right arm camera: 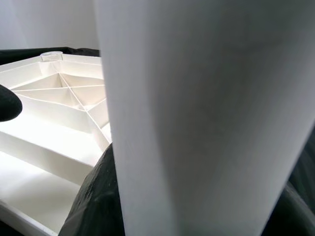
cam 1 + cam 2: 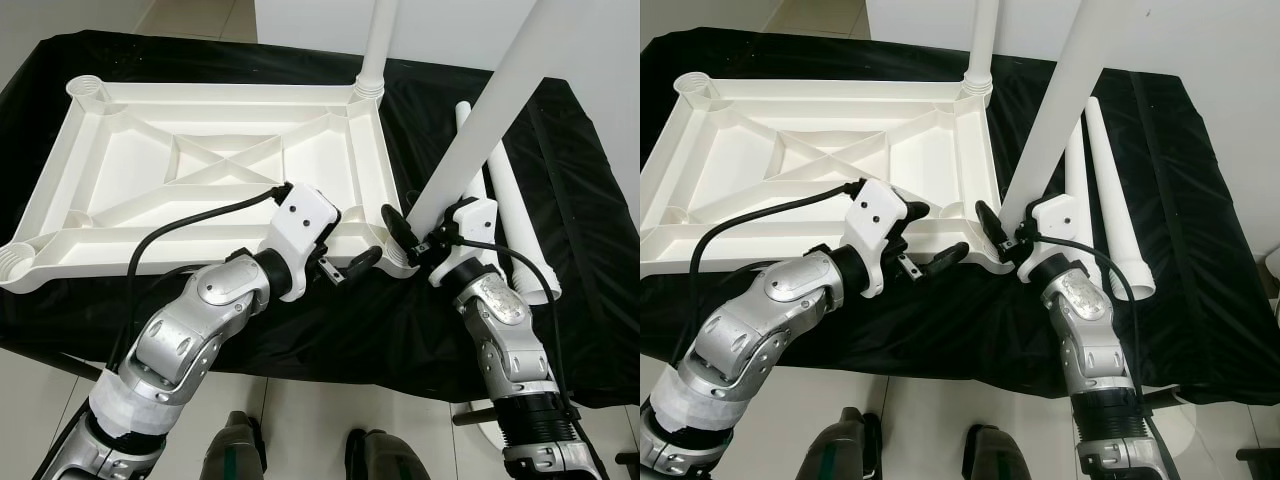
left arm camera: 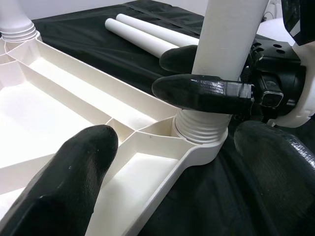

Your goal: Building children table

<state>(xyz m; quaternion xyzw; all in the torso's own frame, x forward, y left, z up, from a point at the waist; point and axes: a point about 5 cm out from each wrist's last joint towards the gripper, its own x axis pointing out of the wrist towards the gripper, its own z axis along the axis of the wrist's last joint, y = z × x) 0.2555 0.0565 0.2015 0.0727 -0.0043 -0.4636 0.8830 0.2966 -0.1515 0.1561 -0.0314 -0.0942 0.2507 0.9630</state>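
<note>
an upturned white plastic tabletop [image 2: 200, 170] lies ribs-up on a black-draped surface [image 2: 560, 150], its long axis running left to right, as the right gripper [image 2: 415, 240] holds a white leg [image 2: 480, 130] with its threaded end seated in the near right corner socket [image 3: 199, 147]. the leg's long axis rises steeply from the socket, leaning slightly right and toward the far side. the right jaws pinch the leg just above the threads. the left gripper [image 2: 345, 268] sits at the near rim beside the same corner, jaws spread and holding nothing. a second leg [image 2: 375, 45] already stands upright in the far right socket, and two spare legs [image 2: 520, 230] lie side by side on the cloth to the right. the leg looks light, stiff and smooth, likely slippery under a twist, so a low hold near the threads seems best; the ribbed top looks rigid and is best steadied at its rim.
</note>
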